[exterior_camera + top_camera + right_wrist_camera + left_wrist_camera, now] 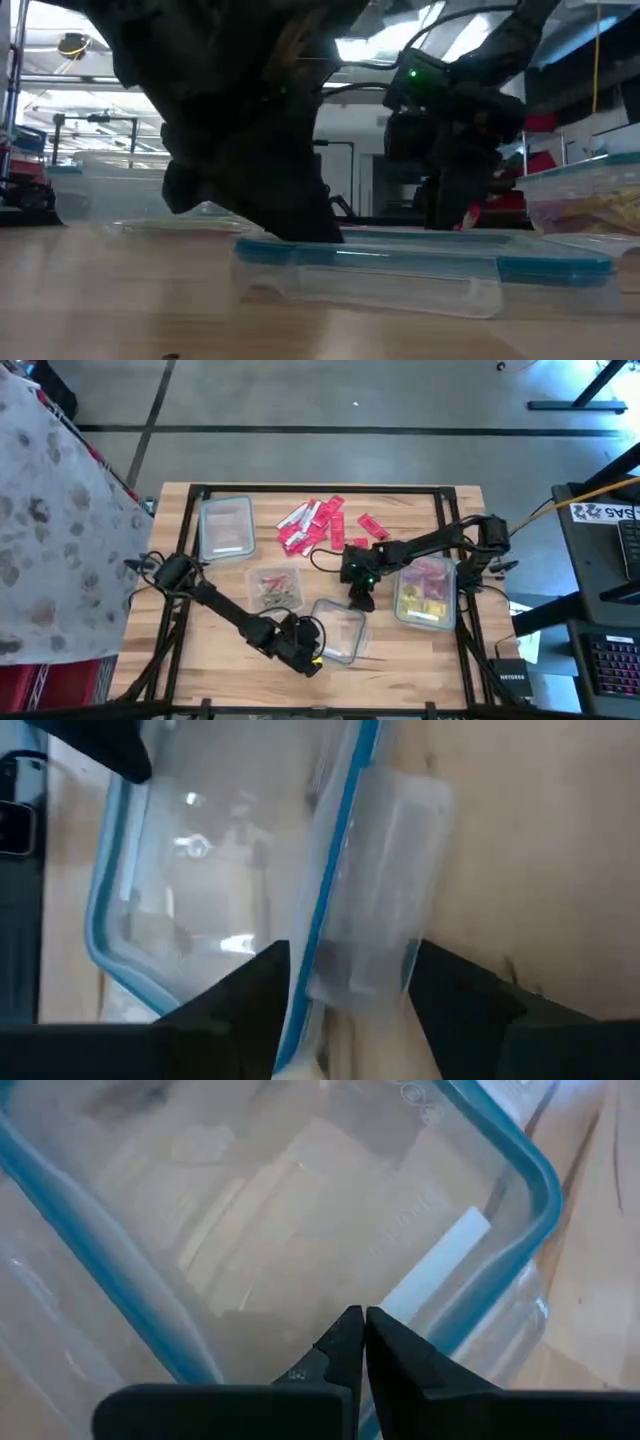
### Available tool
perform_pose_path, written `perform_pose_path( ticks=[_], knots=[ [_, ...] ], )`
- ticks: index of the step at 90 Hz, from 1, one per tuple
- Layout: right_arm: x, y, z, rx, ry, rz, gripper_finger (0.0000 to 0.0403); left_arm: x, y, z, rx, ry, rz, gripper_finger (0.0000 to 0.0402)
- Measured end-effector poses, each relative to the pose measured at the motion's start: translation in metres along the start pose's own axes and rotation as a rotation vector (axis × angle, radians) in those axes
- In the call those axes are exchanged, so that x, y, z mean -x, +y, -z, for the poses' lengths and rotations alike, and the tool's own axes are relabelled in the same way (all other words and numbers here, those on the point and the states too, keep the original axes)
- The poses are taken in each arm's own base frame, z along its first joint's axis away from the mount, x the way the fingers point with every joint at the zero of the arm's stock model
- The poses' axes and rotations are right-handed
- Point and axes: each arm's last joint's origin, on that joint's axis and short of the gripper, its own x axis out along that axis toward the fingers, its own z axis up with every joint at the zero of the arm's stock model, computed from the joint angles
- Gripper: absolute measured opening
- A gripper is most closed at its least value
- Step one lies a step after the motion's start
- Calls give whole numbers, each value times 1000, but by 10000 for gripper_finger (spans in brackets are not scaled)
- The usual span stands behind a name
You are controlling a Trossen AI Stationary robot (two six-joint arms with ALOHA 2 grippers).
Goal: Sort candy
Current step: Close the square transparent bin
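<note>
One wooden counter (465,500) under both arms. Blue-rimmed clear tub (342,632) directly below left claw (314,654), reaching across to right claw (359,598). Filled tub (428,593) with yellow and pink candy just at outer side of right claw. Left claw closed, fingers pressed together, holding nothing. Right claw open, one finger at each side of the tub's rim flap (375,900), not squeezing it. Loose red candy (313,523) lying on counter beyond right claw, apart from it.

"NETGEAR" on black box (512,678).
</note>
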Motion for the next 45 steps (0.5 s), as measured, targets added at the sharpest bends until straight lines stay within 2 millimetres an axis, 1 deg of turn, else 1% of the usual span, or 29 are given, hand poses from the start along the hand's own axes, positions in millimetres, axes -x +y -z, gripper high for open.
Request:
perform_pose_path(
  ticks=[13, 21, 31, 40, 45],
  knots=[
    [-1, 1, 0, -1, -2, -29, 166, -3, 2, 0, -1, 19, 2, 0],
    [-2, 2, 0, 13, 2, -37, 144, -4, 2, 0, -5, 18, 2, 0],
    [-6, 7, 2, 48, 10, -26, 93, -5, 2, 0, -12, 12, 6, 0],
    [-8, 12, 2, 77, 15, -26, 32, -5, 2, 0, -12, 5, 4, 0],
    [-7, 14, 2, 68, 12, -23, 16, -3, 0, -2, -8, -1, 11, 0]
  ],
)
